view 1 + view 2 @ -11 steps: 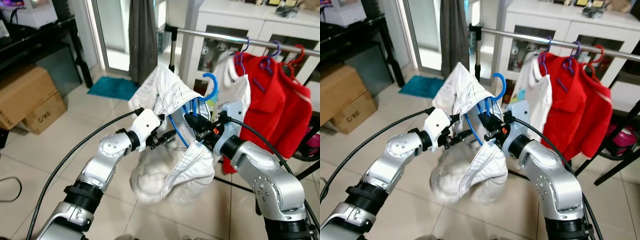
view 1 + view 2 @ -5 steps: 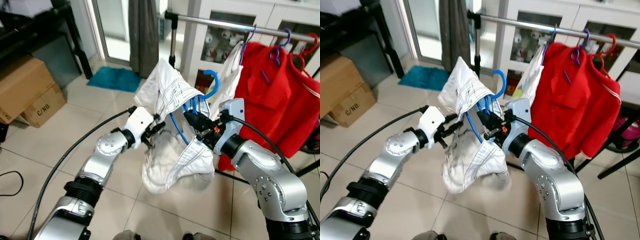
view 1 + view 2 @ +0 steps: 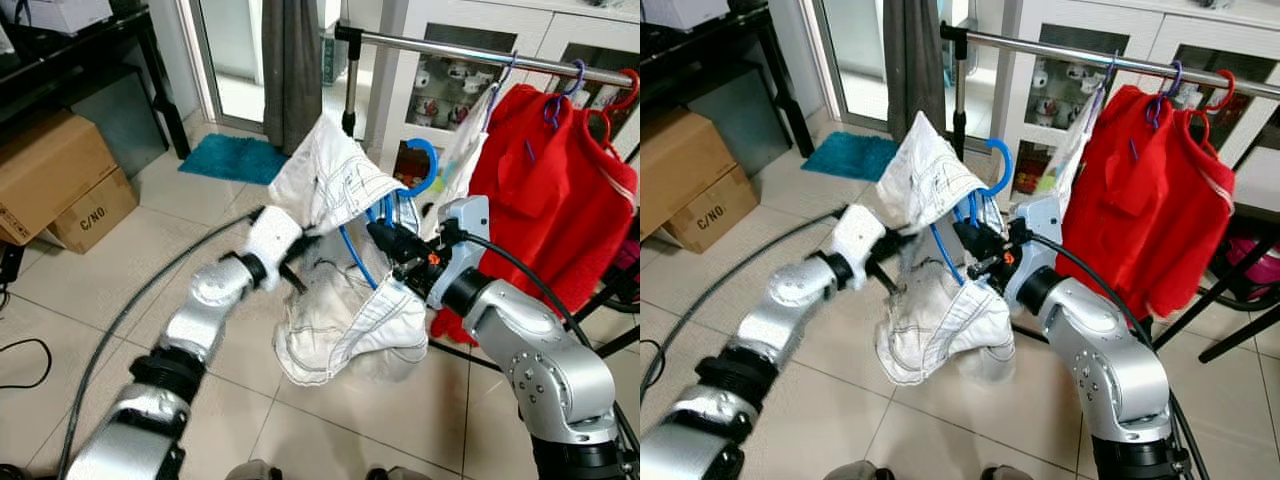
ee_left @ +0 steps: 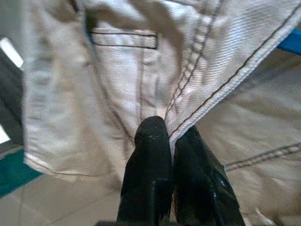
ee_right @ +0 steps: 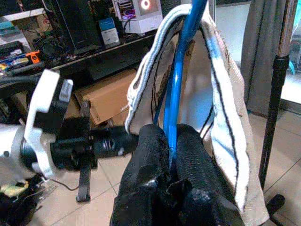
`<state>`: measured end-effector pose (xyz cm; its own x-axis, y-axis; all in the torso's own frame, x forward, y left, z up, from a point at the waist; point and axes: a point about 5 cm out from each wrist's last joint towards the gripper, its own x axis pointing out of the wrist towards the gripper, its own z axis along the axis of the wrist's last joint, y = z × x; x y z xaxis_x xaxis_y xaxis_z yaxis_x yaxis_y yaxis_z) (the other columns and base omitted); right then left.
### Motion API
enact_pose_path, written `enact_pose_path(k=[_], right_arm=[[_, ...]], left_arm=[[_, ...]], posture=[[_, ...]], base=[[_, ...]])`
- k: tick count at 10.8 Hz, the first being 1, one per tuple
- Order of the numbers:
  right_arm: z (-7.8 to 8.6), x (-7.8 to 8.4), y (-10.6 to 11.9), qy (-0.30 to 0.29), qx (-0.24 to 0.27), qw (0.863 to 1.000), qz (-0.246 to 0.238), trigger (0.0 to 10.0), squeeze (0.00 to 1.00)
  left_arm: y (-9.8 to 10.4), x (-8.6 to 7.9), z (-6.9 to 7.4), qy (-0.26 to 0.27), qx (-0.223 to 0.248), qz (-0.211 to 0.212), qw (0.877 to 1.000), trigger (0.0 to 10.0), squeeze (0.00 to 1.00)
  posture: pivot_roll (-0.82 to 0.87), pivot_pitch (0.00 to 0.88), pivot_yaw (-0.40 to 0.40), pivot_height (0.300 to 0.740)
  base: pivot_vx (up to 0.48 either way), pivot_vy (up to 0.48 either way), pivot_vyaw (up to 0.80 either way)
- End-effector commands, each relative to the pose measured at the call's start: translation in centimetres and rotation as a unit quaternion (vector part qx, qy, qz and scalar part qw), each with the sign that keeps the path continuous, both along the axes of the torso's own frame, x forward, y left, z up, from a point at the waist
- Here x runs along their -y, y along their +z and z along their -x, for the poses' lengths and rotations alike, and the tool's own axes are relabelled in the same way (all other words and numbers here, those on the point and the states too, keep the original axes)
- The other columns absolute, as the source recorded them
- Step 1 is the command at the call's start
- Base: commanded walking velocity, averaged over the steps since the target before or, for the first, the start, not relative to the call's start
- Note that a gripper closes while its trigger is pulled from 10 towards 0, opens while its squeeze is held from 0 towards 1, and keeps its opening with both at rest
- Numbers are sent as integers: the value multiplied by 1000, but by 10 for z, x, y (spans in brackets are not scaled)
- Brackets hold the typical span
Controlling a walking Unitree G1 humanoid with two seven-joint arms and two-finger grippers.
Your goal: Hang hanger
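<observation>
A blue plastic hanger [image 3: 427,166] carries a white stitched garment [image 3: 338,188] that drapes over it and hangs down in a loose bundle. My right gripper [image 3: 386,239] is shut on the hanger's blue wire below the hook, as the right wrist view shows [image 5: 170,137]. My left gripper [image 3: 298,270] is beside it at the garment's left side, shut on a stitched seam edge of the fabric [image 4: 165,135]. The hook is below and in front of the metal clothes rail [image 3: 450,48].
On the rail hang a white shirt [image 3: 466,140] and red garments [image 3: 560,190] on purple and red hangers. A white cabinet [image 3: 470,80] stands behind, a grey curtain [image 3: 290,70] and blue mat [image 3: 235,158] at the back, and cardboard boxes [image 3: 50,185] on the left floor.
The left arm now shows motion blur and its gripper has drawn slightly left, pinching the fabric. The right gripper keeps its hold on the hanger. The camera has shifted.
</observation>
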<state>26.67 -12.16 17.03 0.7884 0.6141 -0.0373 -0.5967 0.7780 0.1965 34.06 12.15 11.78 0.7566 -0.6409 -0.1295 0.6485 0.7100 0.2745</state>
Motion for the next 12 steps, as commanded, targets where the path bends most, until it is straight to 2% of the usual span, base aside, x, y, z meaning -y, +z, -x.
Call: enact_pose_path(k=[1, 4, 6, 7, 8, 9, 11, 12], right_arm=[[1, -4, 18, 15, 39, 999, -16, 0, 0], [1, -5, 17, 17, 37, 999, -15, 0, 0], [6, -2, 1, 47, 19, 996, 69, 0, 0], [10, -1, -6, 75, 15, 992, 104, 0, 0], [16, -1, -9, 117, 17, 985, 127, 0, 0], [24, -1, -7, 169, 21, 977, 131, 0, 0], [31, 1, -5, 209, 23, 968, 135, 0, 0], [31, 3, -1, 209, 29, 971, 115, 0, 0]], left_arm=[[5, -7, -4, 20, 8, 6, 1000, 0, 0], [13, -24, -10, 45, 19, 18, 999, 0, 0], [54, -34, -13, -2, 64, 59, 996, 0, 0], [82, -48, -17, -2, 90, 62, 994, 0, 0], [112, -72, -24, 37, 122, 49, 991, 0, 0], [139, -103, -31, 90, 147, 9, 985, 0, 0], [153, -126, -36, 135, 148, -30, 979, 0, 0], [148, -134, -37, 147, 128, -74, 978, 0, 0]], posture=[[-57, 0, 5, 740], [-55, 0, 6, 740], [-54, 0, 4, 740], [-48, 0, 5, 740], [-45, 0, 6, 740], [-39, 0, 5, 740], [-33, 0, 6, 740], [-38, 0, 14, 740]], base=[[0, 0, 0], [0, 0, 0], [0, 0, 0], [0, 0, 0], [0, 0, 0], [0, 0, 0], [0, 0, 0], [0, 0, 0]])
